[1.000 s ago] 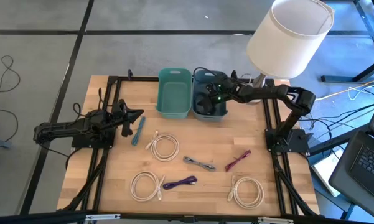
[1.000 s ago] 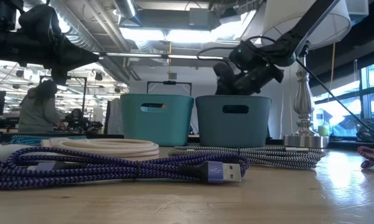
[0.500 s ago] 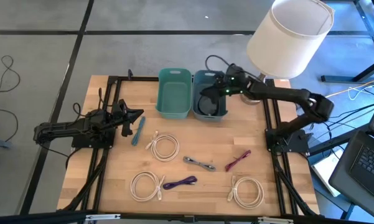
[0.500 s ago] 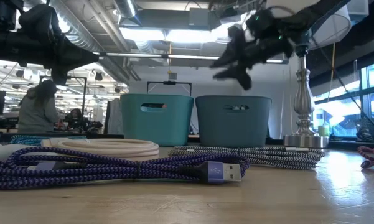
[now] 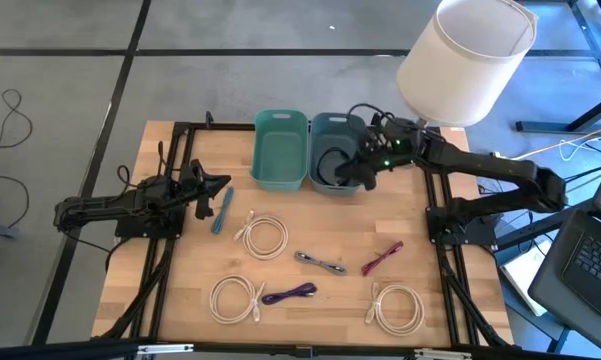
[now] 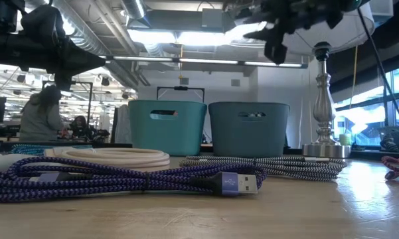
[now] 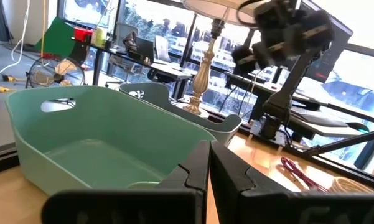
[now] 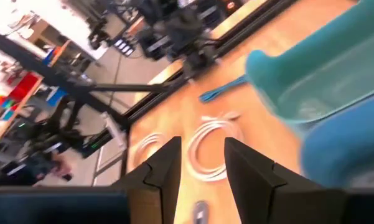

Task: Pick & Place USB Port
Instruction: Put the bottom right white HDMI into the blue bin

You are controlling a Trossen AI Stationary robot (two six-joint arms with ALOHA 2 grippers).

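Light wooden table (image 5: pixel 300 250). Dark blue plastic bin (image 5: pixel 332 150) holds a black coiled cable (image 5: pixel 327 168). Right gripper (image 5: pixel 364 172), fingers apart and empty, hovers at bin's near-right corner. Left gripper (image 5: pixel 218 184) clenched, parked beside teal cable (image 5: pixel 222 210).

Right dark two-finger end effector (image 5: pixel 355 175) hangs raised mid-air, fingers parted and empty; left dark end effector (image 5: pixel 220 184) rests low, fingers together.
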